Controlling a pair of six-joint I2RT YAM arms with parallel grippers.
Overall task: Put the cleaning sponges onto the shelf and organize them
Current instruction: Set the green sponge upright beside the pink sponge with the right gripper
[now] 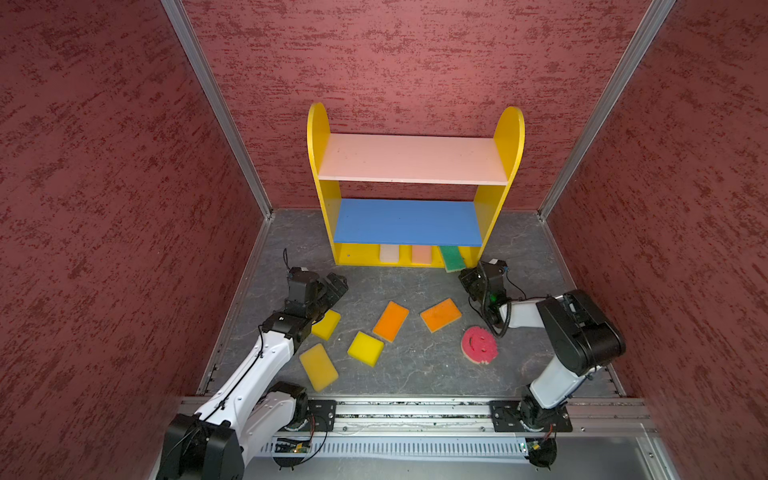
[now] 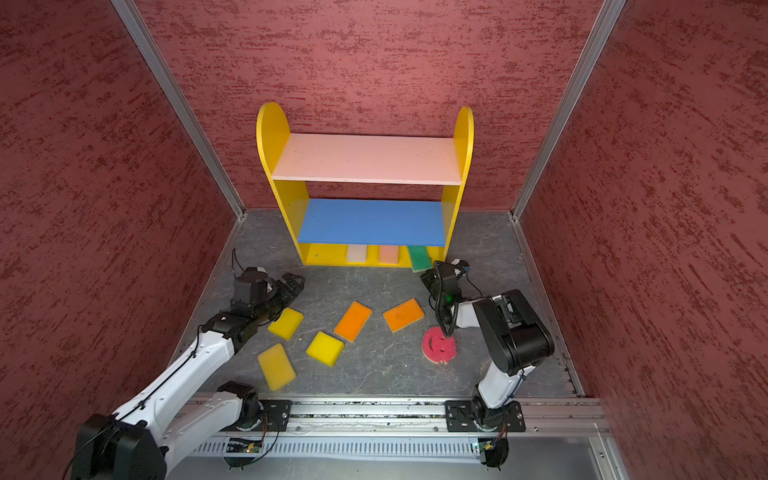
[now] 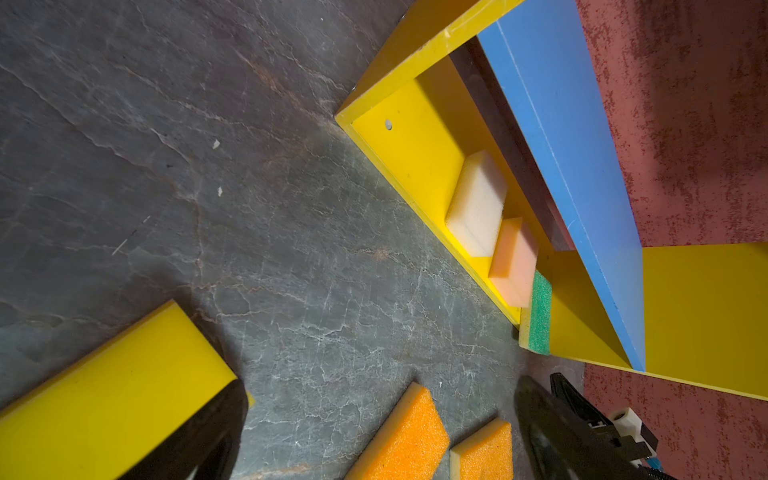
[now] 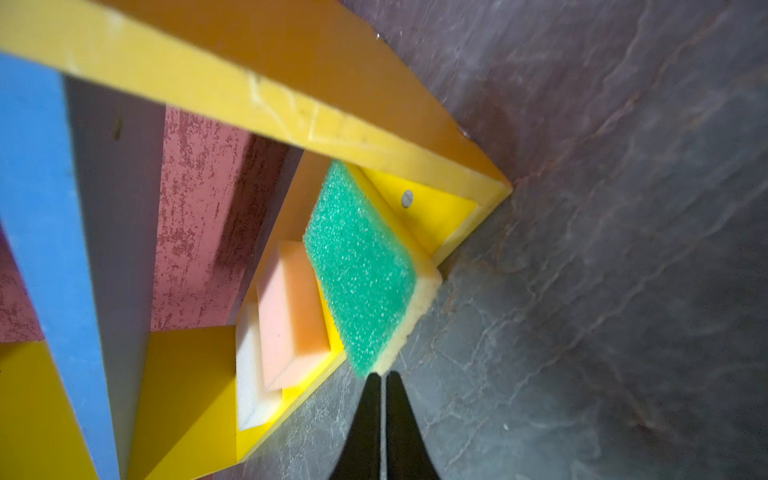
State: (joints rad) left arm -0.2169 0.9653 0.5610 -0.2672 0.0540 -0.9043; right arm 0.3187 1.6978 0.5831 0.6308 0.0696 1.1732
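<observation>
The shelf (image 1: 318,124) stands at the back against the wall. On its yellow bottom board lie a cream sponge (image 1: 389,253), a peach one (image 1: 422,254) and a green one (image 4: 361,266), which sits askew with a corner past the front edge. My right gripper (image 4: 383,376) is shut, its tips against that corner. Three yellow sponges (image 1: 327,324) (image 1: 318,366) (image 1: 365,348), two orange sponges (image 1: 391,321) (image 1: 441,314) and the pink smiley sponge (image 1: 479,345) lie on the floor. My left gripper (image 1: 338,286) hangs open and empty beside the nearest yellow sponge (image 3: 116,390).
Red textured walls (image 1: 104,208) close in on the left, right and back. The floor (image 1: 415,374) is grey slate. A metal rail (image 1: 415,409) carrying both arm bases runs along the front. The pink top board (image 1: 411,158) and blue middle board (image 1: 407,222) carry nothing.
</observation>
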